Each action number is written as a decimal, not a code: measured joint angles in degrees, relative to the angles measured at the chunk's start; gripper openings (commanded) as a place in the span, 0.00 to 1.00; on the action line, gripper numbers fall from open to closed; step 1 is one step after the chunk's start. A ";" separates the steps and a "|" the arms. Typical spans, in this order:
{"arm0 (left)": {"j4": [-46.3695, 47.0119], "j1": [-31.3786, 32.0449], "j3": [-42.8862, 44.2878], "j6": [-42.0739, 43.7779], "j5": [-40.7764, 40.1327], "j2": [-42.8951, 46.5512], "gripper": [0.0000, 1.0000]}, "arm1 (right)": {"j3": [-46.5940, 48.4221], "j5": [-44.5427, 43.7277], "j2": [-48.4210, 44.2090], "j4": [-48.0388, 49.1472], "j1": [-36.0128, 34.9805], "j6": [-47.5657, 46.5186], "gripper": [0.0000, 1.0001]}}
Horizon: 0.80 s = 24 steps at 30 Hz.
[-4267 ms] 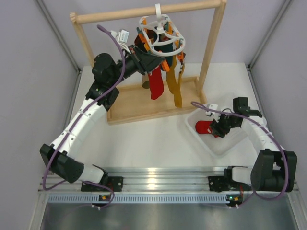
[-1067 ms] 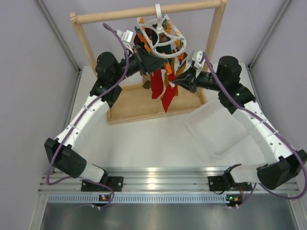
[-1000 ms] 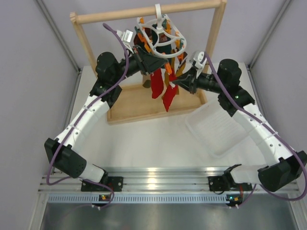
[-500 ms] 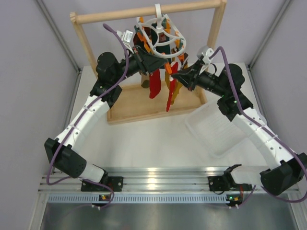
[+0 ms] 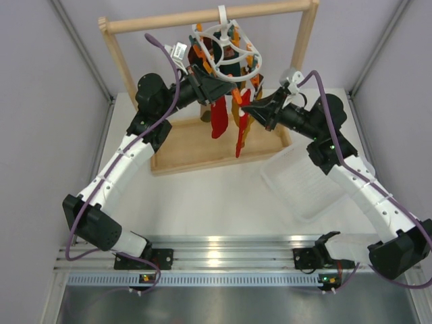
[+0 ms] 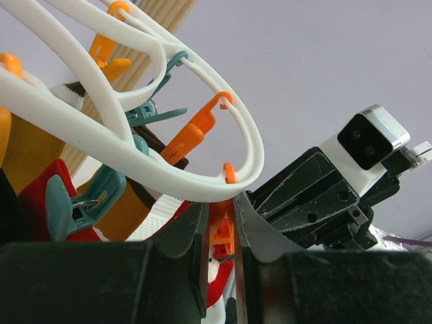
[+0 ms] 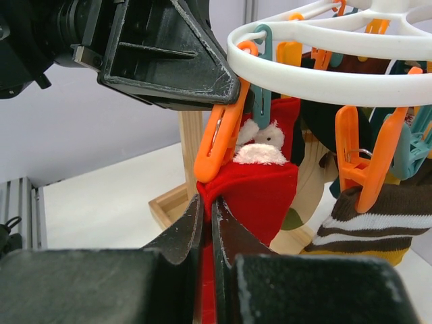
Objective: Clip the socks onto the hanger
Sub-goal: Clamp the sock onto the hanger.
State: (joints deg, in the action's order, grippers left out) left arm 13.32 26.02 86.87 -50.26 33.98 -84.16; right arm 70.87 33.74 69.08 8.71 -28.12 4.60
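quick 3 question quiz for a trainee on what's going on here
1. True or false: the right claw is shut on a red sock.
2. The clip pinched in the left claw is: A teal, B orange, C white.
3. Fill in: the hanger hangs from a wooden ____.
Key: 1 true; 2 B; 3 rack.

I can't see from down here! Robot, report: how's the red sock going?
Left fingers squeezing orange clip. Right fingers holding red sock up at its mouth. Nothing in between.
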 measured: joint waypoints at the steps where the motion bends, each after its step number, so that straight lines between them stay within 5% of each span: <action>1: 0.00 0.00 0.00 -0.26 0.00 0.00 0.00 | 0.00 0.00 0.00 0.15 -0.02 0.00 0.00; 24: 0.02 -0.11 0.02 -2.58 -0.07 0.00 0.00 | 0.00 0.24 1.33 2.29 -2.21 -1.53 0.00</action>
State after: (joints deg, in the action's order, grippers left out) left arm 13.34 25.91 86.89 -52.84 33.91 -84.16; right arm 70.87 33.98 70.41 11.00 -30.33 3.07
